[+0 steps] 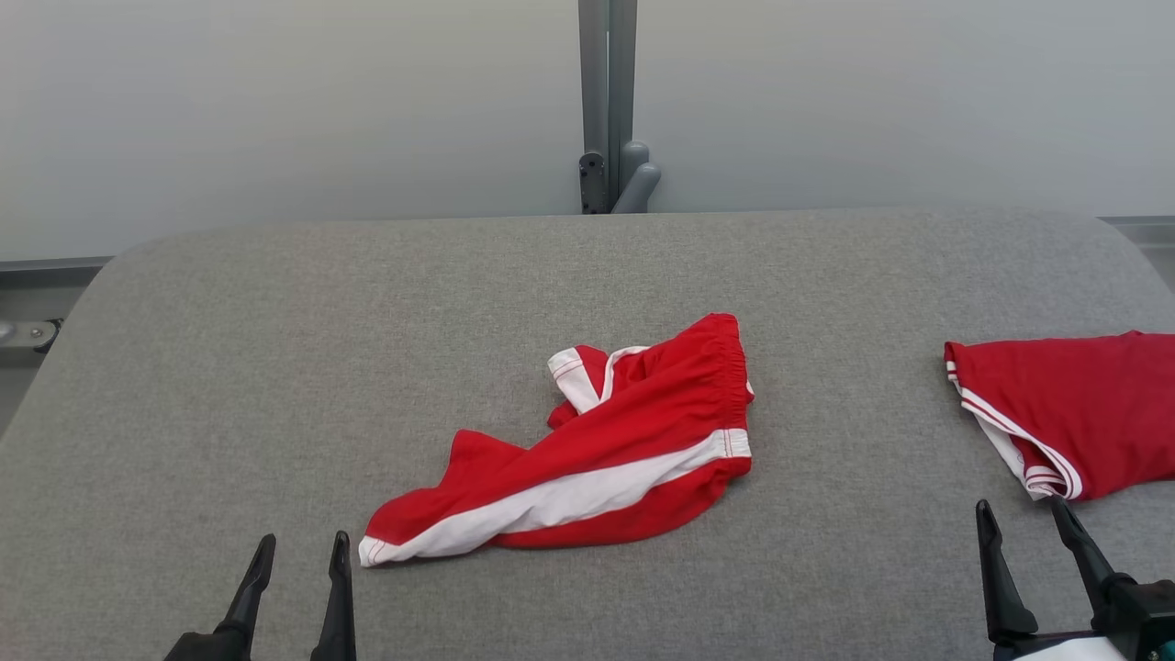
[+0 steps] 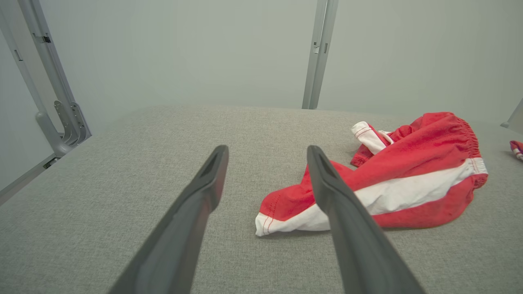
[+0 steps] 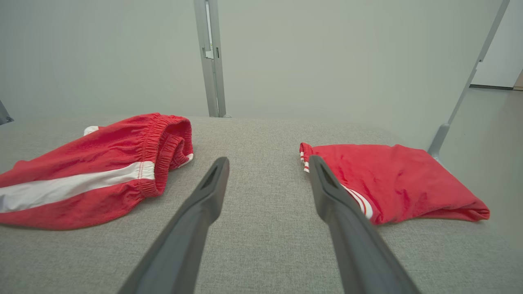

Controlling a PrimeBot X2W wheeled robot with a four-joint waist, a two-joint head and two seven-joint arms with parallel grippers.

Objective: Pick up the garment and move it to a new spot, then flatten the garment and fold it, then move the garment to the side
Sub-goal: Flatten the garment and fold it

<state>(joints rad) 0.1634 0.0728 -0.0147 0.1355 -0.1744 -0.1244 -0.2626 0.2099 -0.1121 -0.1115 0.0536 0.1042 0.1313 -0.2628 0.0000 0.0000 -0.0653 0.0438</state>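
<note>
Observe the grey counter ahead of both sets of jaws. The garment, crumpled red shorts with a white stripe, lies ahead and right of the left jaws, clear of them. A folded red piece lies just beyond the right jaws. You see both pairs spread wide, gripping nothing.

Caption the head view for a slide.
Crumpled shorts centre, folded garment right; left end effector, right end effector both open.

Grey fabric surface w/ rounded corners is sitting before a plain pale wall; grey metal post is rising behind its centre. Soft, even light.
</note>
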